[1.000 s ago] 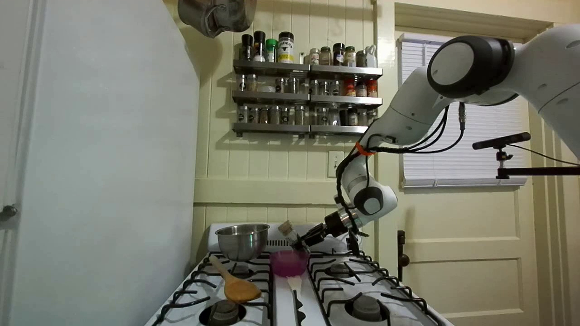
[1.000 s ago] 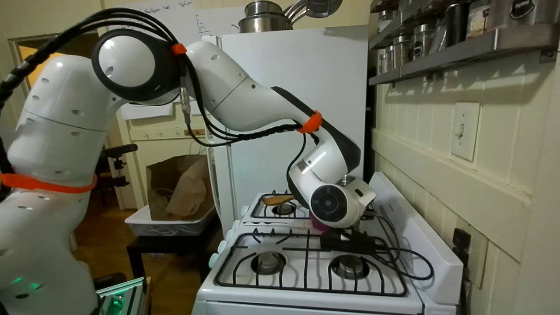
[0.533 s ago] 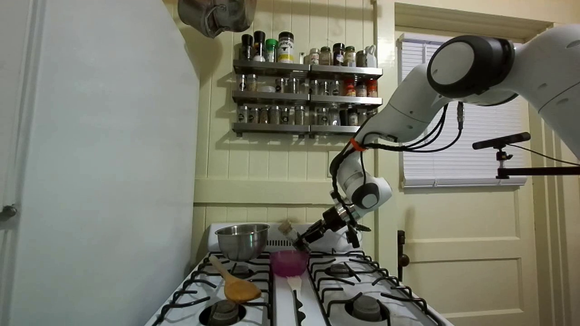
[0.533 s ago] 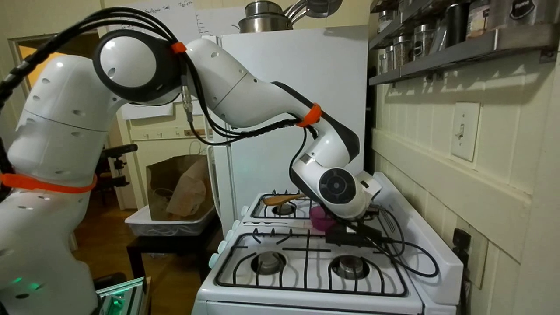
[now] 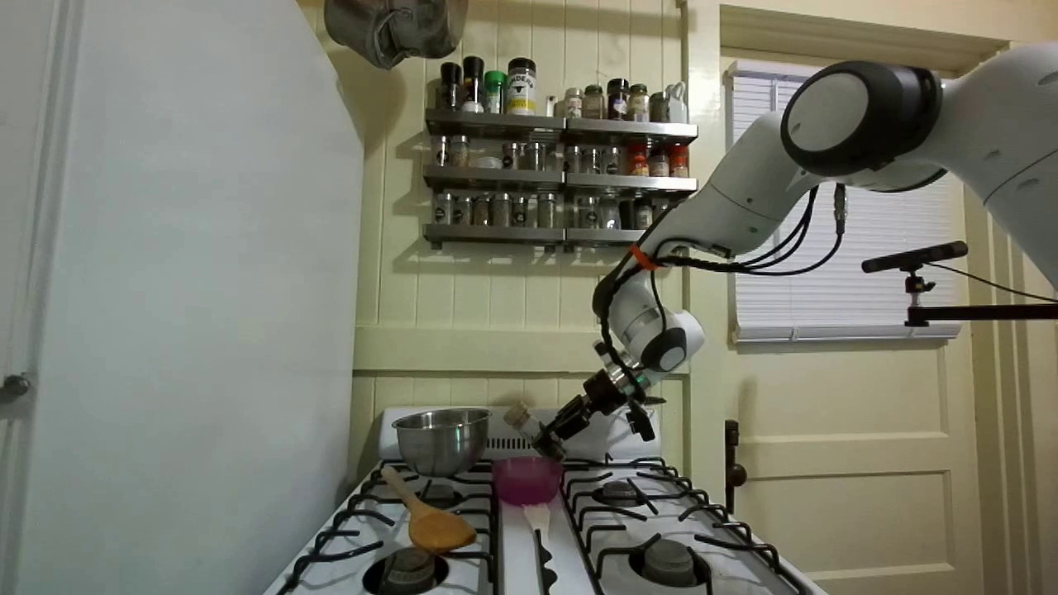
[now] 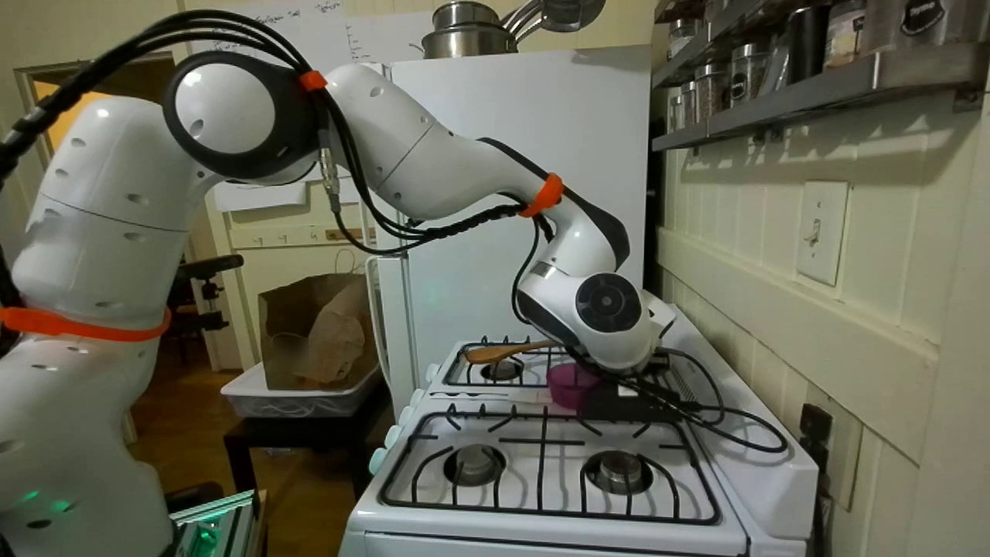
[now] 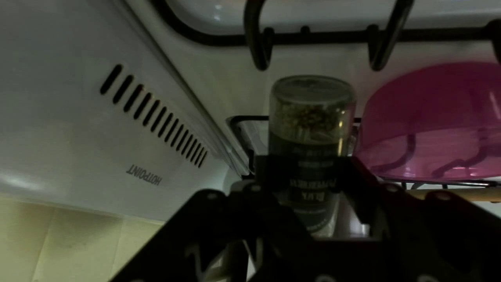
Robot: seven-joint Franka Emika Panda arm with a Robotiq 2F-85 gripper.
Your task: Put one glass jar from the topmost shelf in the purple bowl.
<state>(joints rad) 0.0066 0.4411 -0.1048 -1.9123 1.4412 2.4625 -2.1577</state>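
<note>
My gripper [image 5: 549,440] is shut on a glass jar [image 5: 522,421], which hangs tilted above the back edge of the purple bowl [image 5: 527,482]. In the wrist view the jar [image 7: 311,113] has a dark label and sits between the dark fingers [image 7: 305,172]; its contents gather at the end away from the gripper. The bowl [image 7: 430,121] is beside it on the right, apart from it. The bowl [image 6: 568,385] also shows in an exterior view, where the arm hides the jar. The topmost shelf [image 5: 631,130] holds several bottles and jars.
A silver metal pot [image 5: 442,444] stands left of the bowl. A wooden spoon [image 5: 438,529] and a spatula [image 5: 537,521] lie in front on the stove. Black burner grates [image 5: 620,529] surround them. The stove's back panel [image 7: 90,117] is close to the gripper. Two lower rack tiers [image 5: 496,234] hold more jars.
My wrist has swung left and up in an exterior view, so the gripper points more steeply down. The jar has barely moved. The bowl has not moved.
</note>
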